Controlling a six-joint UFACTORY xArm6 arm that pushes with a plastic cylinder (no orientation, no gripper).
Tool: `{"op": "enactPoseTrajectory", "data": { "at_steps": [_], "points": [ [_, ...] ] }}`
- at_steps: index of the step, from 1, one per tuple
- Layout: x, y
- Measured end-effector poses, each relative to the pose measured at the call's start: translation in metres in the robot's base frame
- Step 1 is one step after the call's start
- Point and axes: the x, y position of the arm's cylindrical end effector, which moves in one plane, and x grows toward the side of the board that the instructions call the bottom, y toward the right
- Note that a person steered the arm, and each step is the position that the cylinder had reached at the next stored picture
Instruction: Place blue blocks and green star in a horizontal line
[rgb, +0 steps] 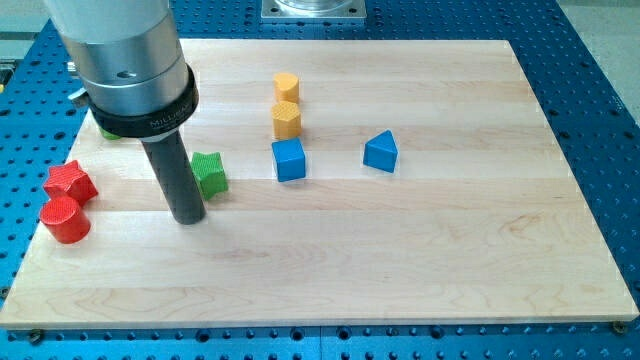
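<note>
The green star (210, 174) lies left of centre on the wooden board (400, 260). The blue cube (289, 159) sits to its right, and the blue triangular block (381, 152) farther right, roughly in a row with it. My tip (188, 217) rests on the board just left of and slightly below the green star, touching or nearly touching it. The rod and the arm's grey body rise toward the view's top left.
Two yellow-orange blocks (287, 87) (287, 120) stand just above the blue cube. A red star (70, 182) and a red cylinder (65, 219) sit near the left edge. A green block (106, 128) is mostly hidden behind the arm.
</note>
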Motion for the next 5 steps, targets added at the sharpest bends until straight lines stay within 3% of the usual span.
{"op": "enactPoseTrajectory", "data": {
  "at_steps": [4, 5],
  "points": [
    [-0.016, -0.004],
    [-0.017, -0.057]
  ]
}}
